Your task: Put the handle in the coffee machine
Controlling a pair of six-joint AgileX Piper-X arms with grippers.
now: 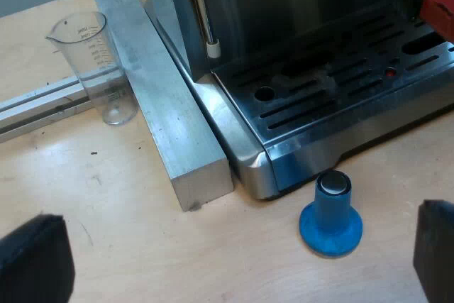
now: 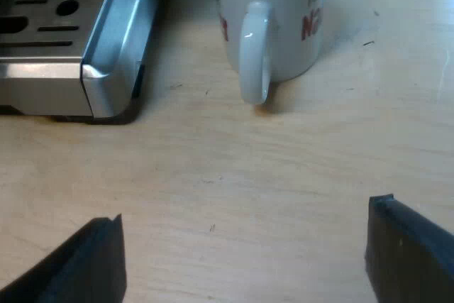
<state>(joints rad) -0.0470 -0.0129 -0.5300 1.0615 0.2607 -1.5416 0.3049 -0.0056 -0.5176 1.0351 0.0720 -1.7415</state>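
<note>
1. The handle's red end (image 1: 438, 10) shows at the espresso machine's (image 1: 284, 5) front, above its drip tray (image 1: 340, 90).
2. Our left fingers (image 1: 35, 264) are spread wide and hold nothing; the blue tamper (image 1: 330, 218) stands upright just beside the tray's corner.
3. A measuring glass (image 1: 96, 62) stands beside a metal bar (image 1: 170, 125) lying along the machine.
4. Our right fingers (image 2: 78, 264) are also spread and empty, over the surface (image 2: 234, 175) near a white mug (image 2: 273, 19).
</note>
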